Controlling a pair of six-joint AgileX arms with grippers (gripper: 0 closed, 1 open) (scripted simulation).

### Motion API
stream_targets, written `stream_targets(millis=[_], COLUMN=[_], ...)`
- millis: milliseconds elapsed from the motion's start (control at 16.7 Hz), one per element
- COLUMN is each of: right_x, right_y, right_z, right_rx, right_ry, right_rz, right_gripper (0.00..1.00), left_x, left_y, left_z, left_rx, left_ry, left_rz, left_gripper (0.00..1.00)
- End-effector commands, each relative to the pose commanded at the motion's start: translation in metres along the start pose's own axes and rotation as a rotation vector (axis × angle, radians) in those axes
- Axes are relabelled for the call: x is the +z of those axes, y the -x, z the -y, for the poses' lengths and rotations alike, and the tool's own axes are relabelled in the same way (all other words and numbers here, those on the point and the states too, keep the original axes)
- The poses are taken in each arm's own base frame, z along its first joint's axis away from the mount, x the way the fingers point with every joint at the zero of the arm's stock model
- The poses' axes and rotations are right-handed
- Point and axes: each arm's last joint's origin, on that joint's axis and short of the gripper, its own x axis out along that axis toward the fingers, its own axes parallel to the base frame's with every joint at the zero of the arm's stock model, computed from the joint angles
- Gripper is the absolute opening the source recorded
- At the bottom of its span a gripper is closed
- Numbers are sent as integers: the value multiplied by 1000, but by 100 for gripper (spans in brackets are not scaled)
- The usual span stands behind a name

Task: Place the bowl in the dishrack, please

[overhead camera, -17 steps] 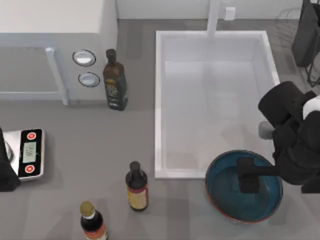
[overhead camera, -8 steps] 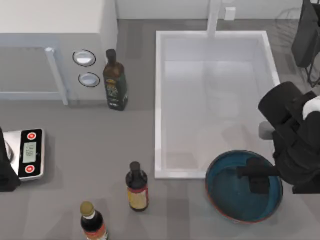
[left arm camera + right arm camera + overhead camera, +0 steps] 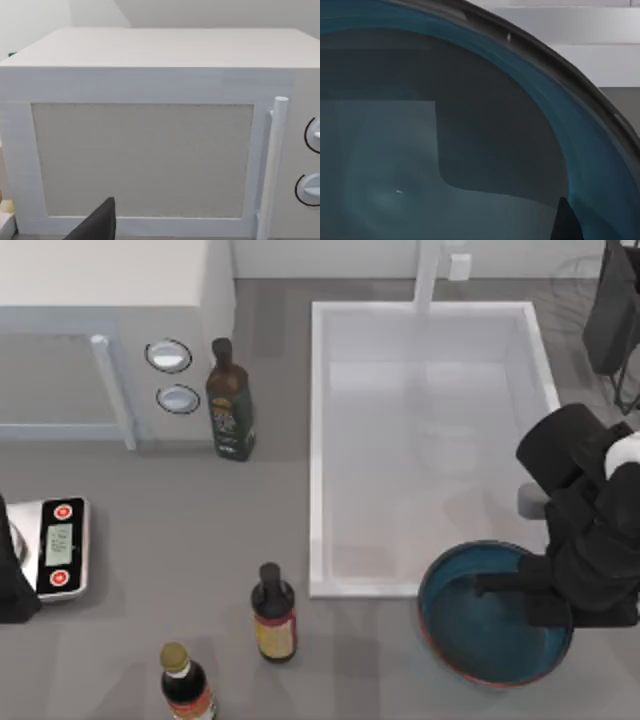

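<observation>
While my right claw pinches the bowl's right rim, the dishrack lies far beyond, past the sink.

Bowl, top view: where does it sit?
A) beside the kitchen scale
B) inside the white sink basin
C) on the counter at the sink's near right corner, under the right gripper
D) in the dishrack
C: the bowl rests on the grey counter just off the sink basin corner, with the right gripper over its teal inside, far from the kitchen scale.
</observation>
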Motion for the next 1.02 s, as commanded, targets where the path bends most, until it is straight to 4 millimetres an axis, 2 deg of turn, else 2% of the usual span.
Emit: stream_targets(millis=[480, 600, 780, 1020], right_x=[0, 4, 18, 28], right_y=[1, 8, 39, 103], right_z=[-1, -3, -10, -13], right_rx=[3, 2, 3, -13], right_ry=[0, 0, -2, -3], right_rz=[1, 1, 4, -25], right_gripper=[0, 0, 0, 0], left_x=[0, 0, 0, 0], left_y=[0, 0, 0, 0], left_z=[0, 0, 0, 0], left_rx=[0, 0, 0, 0], left_ry=[0, 0, 0, 0], left_rz=[0, 0, 0, 0], left_gripper=[100, 100, 100, 100])
